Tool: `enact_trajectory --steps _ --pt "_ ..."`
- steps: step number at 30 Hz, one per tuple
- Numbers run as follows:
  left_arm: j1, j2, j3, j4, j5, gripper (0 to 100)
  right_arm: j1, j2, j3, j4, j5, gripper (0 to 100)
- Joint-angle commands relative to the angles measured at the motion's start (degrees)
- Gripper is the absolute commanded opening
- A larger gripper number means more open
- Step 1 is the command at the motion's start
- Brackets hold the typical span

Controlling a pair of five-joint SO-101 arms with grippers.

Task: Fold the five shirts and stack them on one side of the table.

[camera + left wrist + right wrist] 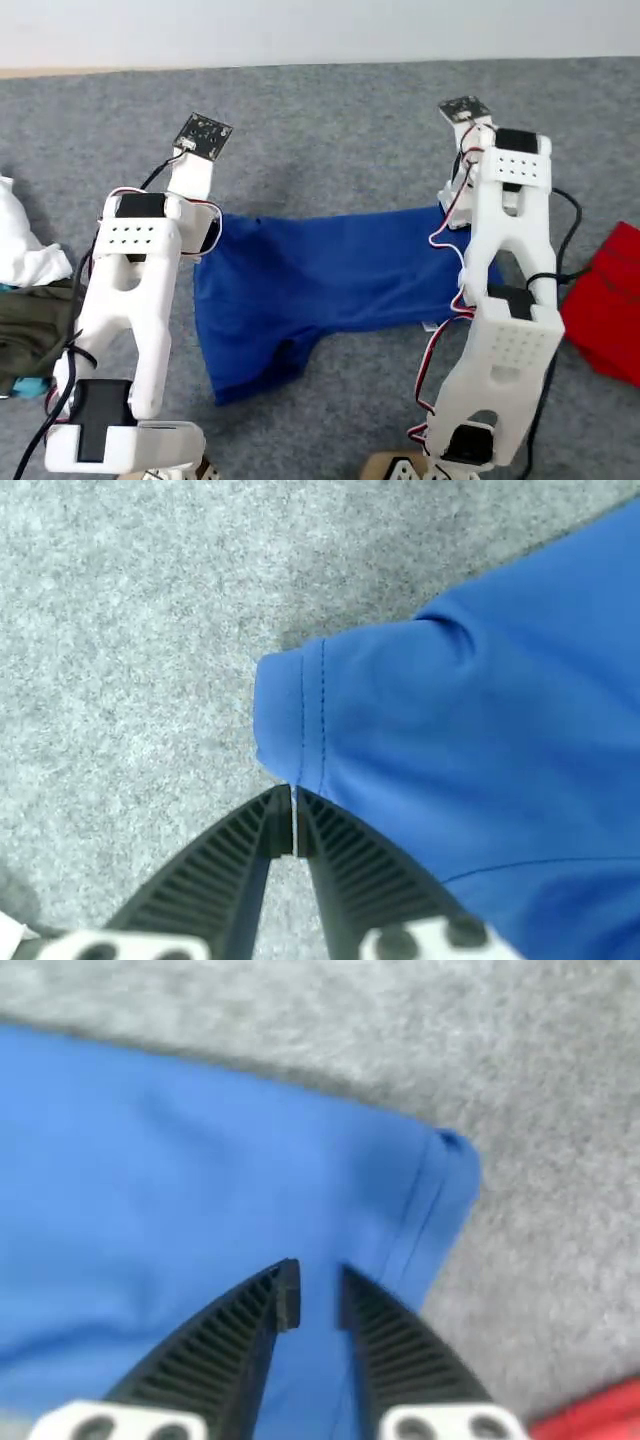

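Two ribbed pairs: left fingers [240, 860] pinch the blue shirt [320, 280] at its stitched hem, right fingers [385, 1345] slightly parted over it.

Table [330, 130] is covered in grey, short-pile, carpet-like felt, same texture in both wrist views. Plain white wall [320, 30] runs along the far edge. Thin tan strip [60, 71] sits at the far-left seam. Light is even and diffuse, shadows soft.
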Motion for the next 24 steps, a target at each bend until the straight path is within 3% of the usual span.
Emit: enact_trajectory --steps 1,12,19,24 --pt "0.44 -2.73 -1.19 1.85 0.35 2 -1.45 -8.48 -2.90 6.55 -0.26 18.0" --pt "12.40 -2.64 -1.27 22.15 -12.13 2 2.15 -21.32 -0.26 15.08 -0.18 10.4" --pt "12.92 -2.81 -1.36 34.99 -21.27 7 10.07 -30.11 11.34 15.08 5.98 10.3" --pt "13.19 -9.67 2.86 36.04 -22.86 7 14.37 -38.99 20.66 14.99 9.58 10.4"
